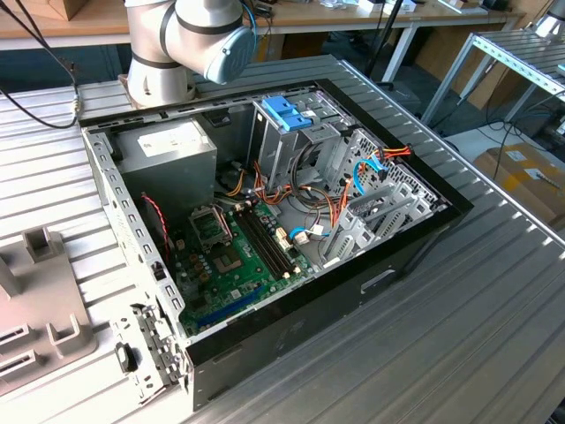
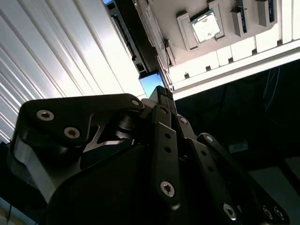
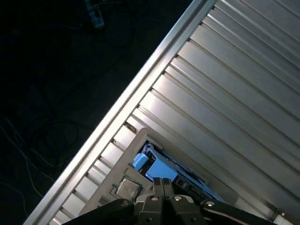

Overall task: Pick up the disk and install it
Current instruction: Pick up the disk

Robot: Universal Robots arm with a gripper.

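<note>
One tip: centre the narrow, nearly closed tool (image 3: 162,182) on the disk (image 3: 157,168), grip both blue edges evenly, lift straight.

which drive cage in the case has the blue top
The tall cage beside the grey box; the lower cage to the exterior view's right is bare metal.

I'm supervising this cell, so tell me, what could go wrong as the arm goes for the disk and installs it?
One: the disk sits in a grey holder near the table edge, so a slip might send it off. Two: a chip sits beside it; the end effector could knock it. Three: loose cables beside the drive cage might snag the disk.
</note>
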